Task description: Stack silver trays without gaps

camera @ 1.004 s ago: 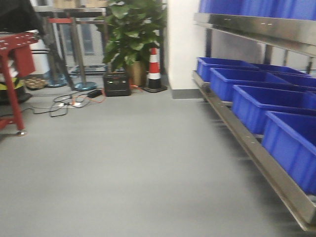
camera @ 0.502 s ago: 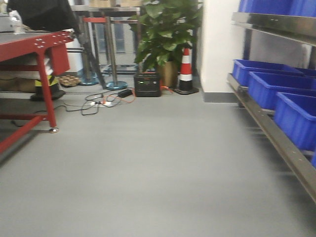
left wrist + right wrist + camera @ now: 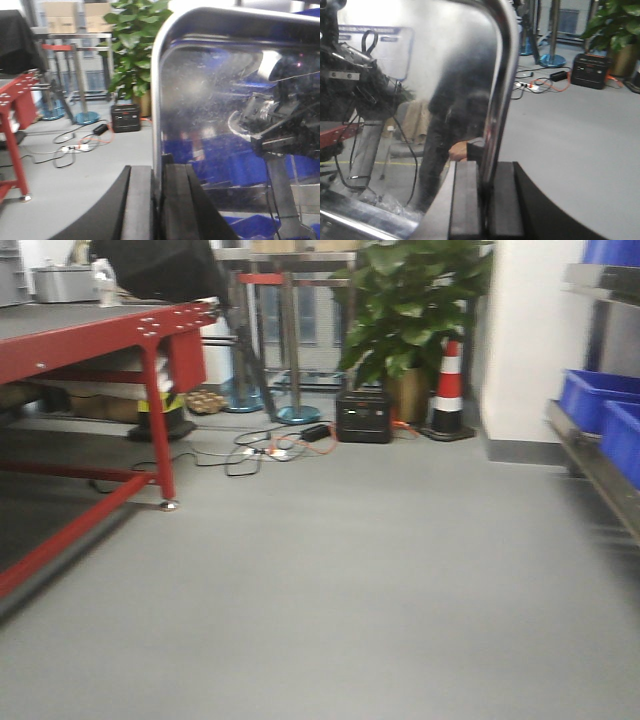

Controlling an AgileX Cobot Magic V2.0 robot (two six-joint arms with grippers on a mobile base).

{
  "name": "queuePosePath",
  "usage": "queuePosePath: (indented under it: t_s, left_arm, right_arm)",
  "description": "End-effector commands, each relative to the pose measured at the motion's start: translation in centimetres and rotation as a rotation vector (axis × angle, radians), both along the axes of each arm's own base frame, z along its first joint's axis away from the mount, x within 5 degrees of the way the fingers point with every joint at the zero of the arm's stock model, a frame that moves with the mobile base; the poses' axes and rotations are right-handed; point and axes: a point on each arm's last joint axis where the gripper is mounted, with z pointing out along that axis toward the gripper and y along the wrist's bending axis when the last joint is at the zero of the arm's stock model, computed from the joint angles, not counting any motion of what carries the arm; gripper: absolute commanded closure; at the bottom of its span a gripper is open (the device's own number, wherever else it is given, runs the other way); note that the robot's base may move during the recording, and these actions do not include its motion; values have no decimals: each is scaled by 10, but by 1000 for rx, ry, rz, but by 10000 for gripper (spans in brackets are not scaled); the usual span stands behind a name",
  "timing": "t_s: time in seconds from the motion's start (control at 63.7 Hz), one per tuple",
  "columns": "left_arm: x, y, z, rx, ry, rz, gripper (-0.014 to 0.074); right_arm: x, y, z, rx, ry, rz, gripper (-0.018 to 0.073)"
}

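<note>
- Carriage, not stacking (my reading of the step): the front view shows grey floor, a red table at the left and blue bins at the right edge. No tray and no stack appear there.
- Left gripper: its two dark fingers are closed on the out-turned rim of a silver tray. The tray stands upright on edge, clear of any surface, and fills the right of that wrist view.
- Right gripper: likewise clamped on the rim of the right-hand tray, which is also upright, its mirror face to the left of the fingers.
- I cannot tell whether both arms share one tray or hold one each (each wrist view shows a single rim).
- Progress, judged from this: the pick-up looks done and the stacking has not begun.
- What is left: reach the place for the stack, lay the tray flat and nest it squarely so the rims sit flush with no gap.
</note>
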Motion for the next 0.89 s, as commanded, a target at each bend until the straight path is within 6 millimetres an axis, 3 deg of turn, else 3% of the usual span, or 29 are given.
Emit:
queuePosePath:
  t_s: [0.0, 0.879]
  left_arm:
    - [-4, -8, 9, -23, -80, -60, 605]
    - [-4, -8, 9, -23, -80, -60, 605]
  right_arm:
    - [-21, 39, 34, 188, -339, 445, 617]
    - [-21, 39, 34, 188, -339, 445, 617]
